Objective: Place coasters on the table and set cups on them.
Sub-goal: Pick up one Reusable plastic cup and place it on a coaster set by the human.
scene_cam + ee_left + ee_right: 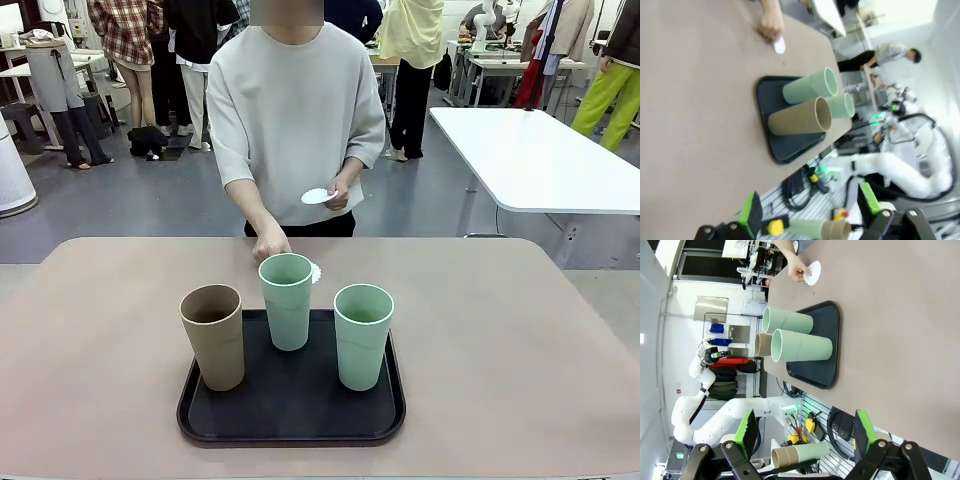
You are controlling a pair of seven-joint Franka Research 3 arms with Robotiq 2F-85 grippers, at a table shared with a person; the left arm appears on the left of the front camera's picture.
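Note:
Three cups stand upright on a black tray [290,420]: a brown cup [213,335] at the left, a pale green cup [286,300] in the middle and another green cup [362,335] at the right. The person presses one white coaster [315,272] onto the beige table [100,330] just behind the middle cup, and holds a second coaster [316,196] in the other hand. My left gripper [809,207] hangs open off the table's near edge, far from the brown cup [800,117] and the coaster [779,46]. My right gripper [805,432] is open too, away from the tray [822,372].
Bare tabletop [520,340] lies on both sides of the tray and behind it. A white table [540,160] stands beyond the far right corner. Other people stand in the background. The other arm's white links [895,170] show past the table's near edge.

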